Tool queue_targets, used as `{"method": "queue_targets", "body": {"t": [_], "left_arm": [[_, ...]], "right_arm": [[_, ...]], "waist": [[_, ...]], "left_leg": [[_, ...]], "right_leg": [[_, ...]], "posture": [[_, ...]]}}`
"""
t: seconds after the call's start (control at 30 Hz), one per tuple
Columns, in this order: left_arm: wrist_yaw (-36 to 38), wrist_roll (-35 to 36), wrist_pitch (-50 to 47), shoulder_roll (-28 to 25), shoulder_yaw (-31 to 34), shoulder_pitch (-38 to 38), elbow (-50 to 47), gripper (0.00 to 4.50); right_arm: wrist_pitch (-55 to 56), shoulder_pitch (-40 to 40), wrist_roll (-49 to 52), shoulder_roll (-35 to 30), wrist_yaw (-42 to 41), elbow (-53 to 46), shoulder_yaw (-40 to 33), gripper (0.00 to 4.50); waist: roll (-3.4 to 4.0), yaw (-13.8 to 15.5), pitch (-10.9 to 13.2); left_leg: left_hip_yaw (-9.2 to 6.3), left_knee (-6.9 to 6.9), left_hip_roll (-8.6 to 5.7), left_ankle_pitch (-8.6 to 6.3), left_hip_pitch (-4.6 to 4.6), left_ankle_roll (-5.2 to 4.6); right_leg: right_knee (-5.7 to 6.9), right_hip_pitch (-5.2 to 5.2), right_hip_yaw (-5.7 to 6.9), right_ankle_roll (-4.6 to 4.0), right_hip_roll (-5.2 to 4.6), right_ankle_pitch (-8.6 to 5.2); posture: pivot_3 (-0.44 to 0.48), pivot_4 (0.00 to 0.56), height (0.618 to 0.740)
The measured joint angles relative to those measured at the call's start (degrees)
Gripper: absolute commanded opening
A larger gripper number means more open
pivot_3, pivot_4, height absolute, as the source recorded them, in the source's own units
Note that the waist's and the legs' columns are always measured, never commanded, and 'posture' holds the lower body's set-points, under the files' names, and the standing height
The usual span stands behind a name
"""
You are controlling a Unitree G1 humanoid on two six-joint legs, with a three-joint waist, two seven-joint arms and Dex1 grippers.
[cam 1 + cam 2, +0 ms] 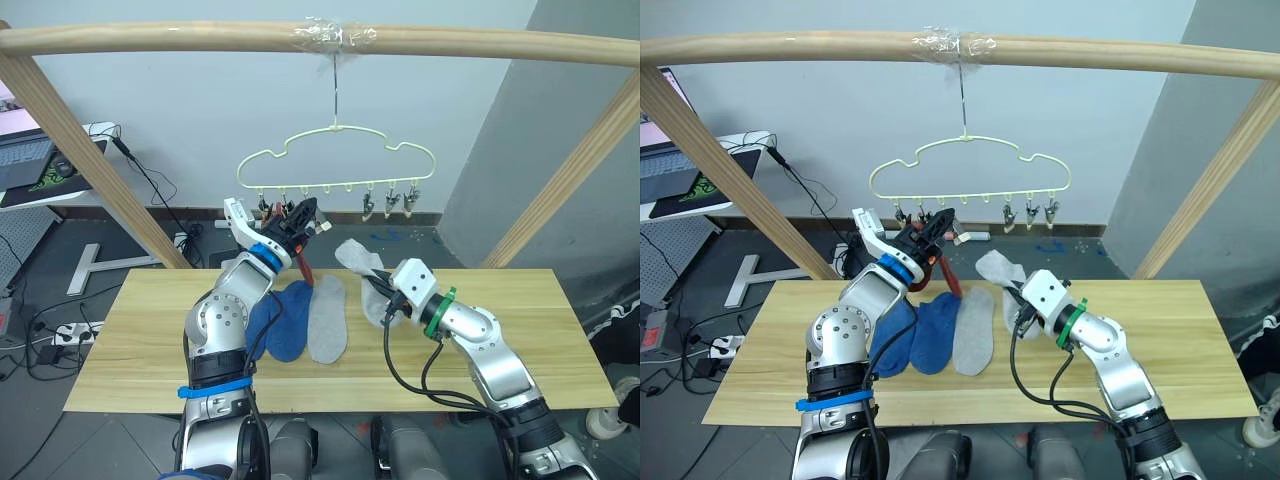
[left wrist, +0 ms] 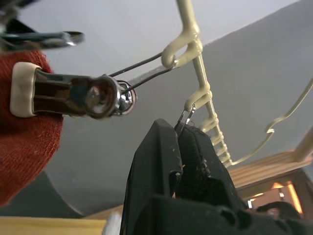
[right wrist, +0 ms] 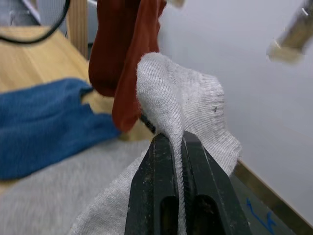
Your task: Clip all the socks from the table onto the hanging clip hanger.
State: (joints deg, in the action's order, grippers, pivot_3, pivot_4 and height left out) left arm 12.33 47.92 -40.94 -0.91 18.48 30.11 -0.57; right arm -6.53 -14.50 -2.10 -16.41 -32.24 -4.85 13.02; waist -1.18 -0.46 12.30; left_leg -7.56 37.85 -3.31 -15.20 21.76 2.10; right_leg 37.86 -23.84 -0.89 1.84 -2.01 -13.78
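- The thin pale yellow-green wire clip hanger (image 1: 335, 160) is seen hung from the thick wooden pole (image 1: 150, 38) above the far edge of the long light wooden desk (image 1: 560, 340).
- The left end effector (image 1: 300, 215) is raised to the hanger's left group of small metal clips (image 2: 93, 95); its black fingers are pressed together on one clip's metal loop, seemingly to steady or open it.
- A rust red sock (image 1: 304, 268) is seen hanging from that left group, just beside the fingers.
- The right end effector (image 3: 180, 147) is clamped tight on a fold of a light grey sock (image 1: 1000, 268), lifted off the desk near its far edge, presumably to be carried up to a clip.
- Two blue socks (image 1: 285, 320) and a second light grey sock (image 1: 326, 320) are left flat near the middle of the desk, side by side and touching.
- The three clips on the hanger's right (image 1: 391, 205) are empty, so much of the task is judged to remain.
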Motion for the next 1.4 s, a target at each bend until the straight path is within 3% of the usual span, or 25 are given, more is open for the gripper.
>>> {"method": "queue_targets", "body": {"t": [1.13,1.4], "left_arm": [[-0.43,1.16,1.73,-1.22,-1.92,0.19,0.39,0.0],[-0.45,1.37,1.57,-1.52,-1.76,-1.05,0.12,2.4]], "right_arm": [[-1.67,-5.1,3.38,4.36,-0.3,-1.18,1.81,0.01],[-1.67,-5.76,3.39,4.28,-0.26,-1.17,1.79,0.0]], "waist": [[0.0,0.05,0.0],[0.0,0.11,0.0]], "left_leg": [[0.01,-0.03,0.01,0.01,0.05,0.01],[0.0,-0.03,0.0,0.01,0.18,0.02]], "right_leg": [[-0.05,-0.06,-0.01,-0.03,0.01,0.02],[-0.05,-0.18,-0.01,-0.21,0.0,0.12]], "posture": [[0.015,0.191,0.74],[0.016,0.191,0.74]]}}
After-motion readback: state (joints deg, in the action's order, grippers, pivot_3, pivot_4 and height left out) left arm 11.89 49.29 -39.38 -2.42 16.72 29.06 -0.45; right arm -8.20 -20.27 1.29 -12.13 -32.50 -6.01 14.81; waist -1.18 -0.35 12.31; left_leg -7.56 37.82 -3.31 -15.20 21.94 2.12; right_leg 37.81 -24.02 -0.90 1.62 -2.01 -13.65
